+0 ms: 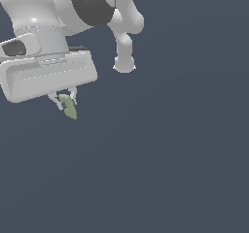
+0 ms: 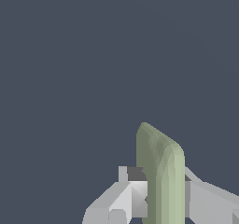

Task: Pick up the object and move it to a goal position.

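The object point(image 1: 68, 106) is a small pale olive-green flat stick. It sits between the two fingers of my white gripper point(image 1: 64, 101) at the exterior view's upper left, with its lower end sticking out below the fingertips. The gripper is shut on it. In the wrist view the object point(image 2: 161, 176) stands up large between the two fingers point(image 2: 128, 197), one on each side, both touching it. The white hand body point(image 1: 46, 76) hides the upper parts of the fingers in the exterior view.
The arm's white links and dark joint point(image 1: 92, 4) fill the exterior view's upper left. A white link end point(image 1: 124, 62) hangs beside the hand. Everything else is a plain dark blue-grey background point(image 1: 170, 154).
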`<state>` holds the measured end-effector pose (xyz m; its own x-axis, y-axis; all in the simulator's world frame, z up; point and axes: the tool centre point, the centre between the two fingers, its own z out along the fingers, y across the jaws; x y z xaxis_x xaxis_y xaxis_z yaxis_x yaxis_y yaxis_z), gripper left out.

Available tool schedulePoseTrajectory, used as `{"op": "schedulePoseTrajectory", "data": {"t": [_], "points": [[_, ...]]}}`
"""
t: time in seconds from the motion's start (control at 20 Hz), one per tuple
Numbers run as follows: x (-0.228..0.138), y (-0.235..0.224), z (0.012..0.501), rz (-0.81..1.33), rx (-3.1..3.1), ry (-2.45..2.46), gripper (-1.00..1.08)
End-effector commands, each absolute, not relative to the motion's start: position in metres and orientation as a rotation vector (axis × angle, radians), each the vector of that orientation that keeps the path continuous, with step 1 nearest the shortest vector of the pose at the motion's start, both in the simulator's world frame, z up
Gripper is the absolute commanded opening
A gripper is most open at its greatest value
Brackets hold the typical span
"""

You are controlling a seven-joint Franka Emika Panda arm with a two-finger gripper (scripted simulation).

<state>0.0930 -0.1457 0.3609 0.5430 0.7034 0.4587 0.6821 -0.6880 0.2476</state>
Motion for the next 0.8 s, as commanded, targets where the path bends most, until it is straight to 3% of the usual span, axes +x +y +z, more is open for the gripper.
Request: {"op": "schedulePoseTrajectory", "data": {"t": [0.0, 0.75], "points": [[0.095, -0.159, 0.385, 0.897, 2.693, 1.248, -1.00], [0.099, -0.226, 0.490, 1.152, 2.545, 1.344, -1.00]]}}
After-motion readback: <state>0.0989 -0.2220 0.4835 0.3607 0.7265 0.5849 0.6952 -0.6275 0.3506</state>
